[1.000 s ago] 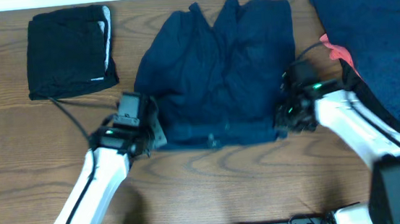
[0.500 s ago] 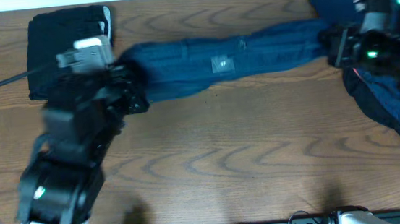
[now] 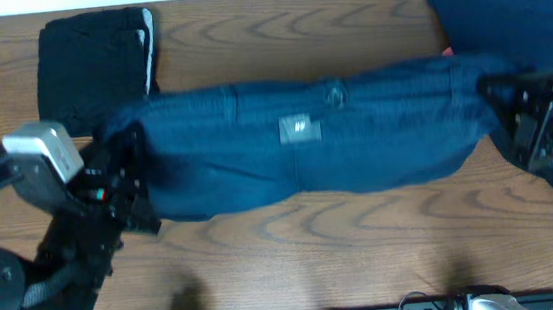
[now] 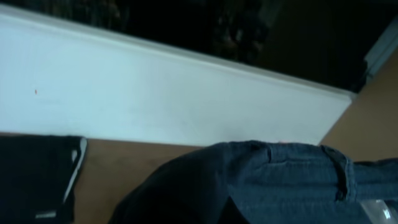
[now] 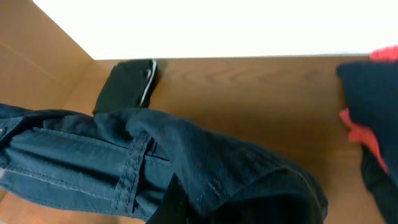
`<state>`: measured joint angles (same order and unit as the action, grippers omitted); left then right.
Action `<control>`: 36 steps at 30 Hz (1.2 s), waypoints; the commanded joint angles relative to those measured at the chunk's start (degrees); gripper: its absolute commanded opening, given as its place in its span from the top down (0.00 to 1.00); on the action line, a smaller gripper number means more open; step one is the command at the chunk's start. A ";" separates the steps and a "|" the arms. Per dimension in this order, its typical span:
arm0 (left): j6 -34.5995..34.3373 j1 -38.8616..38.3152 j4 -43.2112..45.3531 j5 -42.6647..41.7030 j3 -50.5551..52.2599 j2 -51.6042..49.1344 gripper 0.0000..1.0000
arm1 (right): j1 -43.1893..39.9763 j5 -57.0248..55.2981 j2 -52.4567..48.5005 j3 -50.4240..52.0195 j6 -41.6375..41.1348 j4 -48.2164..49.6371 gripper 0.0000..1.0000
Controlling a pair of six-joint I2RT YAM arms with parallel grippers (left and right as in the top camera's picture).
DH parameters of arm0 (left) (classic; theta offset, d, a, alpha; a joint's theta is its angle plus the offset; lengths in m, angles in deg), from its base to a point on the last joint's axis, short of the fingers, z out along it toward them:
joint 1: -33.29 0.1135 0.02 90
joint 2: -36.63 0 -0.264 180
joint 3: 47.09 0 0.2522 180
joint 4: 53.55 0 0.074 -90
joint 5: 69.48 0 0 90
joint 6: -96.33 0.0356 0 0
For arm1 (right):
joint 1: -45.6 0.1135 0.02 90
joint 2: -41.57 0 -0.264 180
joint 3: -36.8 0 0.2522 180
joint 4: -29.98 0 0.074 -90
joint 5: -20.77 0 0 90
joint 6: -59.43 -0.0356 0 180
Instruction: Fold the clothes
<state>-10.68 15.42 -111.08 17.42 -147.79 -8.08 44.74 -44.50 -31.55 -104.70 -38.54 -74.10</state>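
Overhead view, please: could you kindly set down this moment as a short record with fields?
Garment in work: navy garment, stretched sideways between the two grippers, pale label facing up
Left gripper: shut on the garment's left end
Right gripper: shut on its right end
Already folded: black piece with pale trim, far left of the table
Waiting: pile of navy and coral-red clothes, far right
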 commanded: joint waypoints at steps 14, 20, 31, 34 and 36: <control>-5.79 2.67 -9.46 15.34 -0.70 -16.90 0.94 | -4.42 -20.63 -11.72 6.12 -0.13 -2.47 0.99; -5.77 2.69 -3.10 15.89 -0.70 -31.01 0.94 | -3.63 -19.56 -22.53 6.45 0.50 4.94 0.99; -5.79 2.67 23.54 16.00 -0.70 -57.22 0.94 | -2.05 -15.80 -48.17 6.47 1.86 28.83 0.99; -5.79 2.67 31.43 16.00 -0.72 -63.43 0.94 | -1.81 -11.72 -54.95 6.47 1.84 37.55 0.99; -5.77 2.67 36.00 16.00 -0.72 -66.53 0.94 | -1.51 -10.56 -57.96 6.47 1.81 41.90 0.99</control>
<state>-16.19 15.90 -78.53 27.54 -148.08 -72.01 43.93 -53.42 -86.39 -98.08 -37.30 -35.33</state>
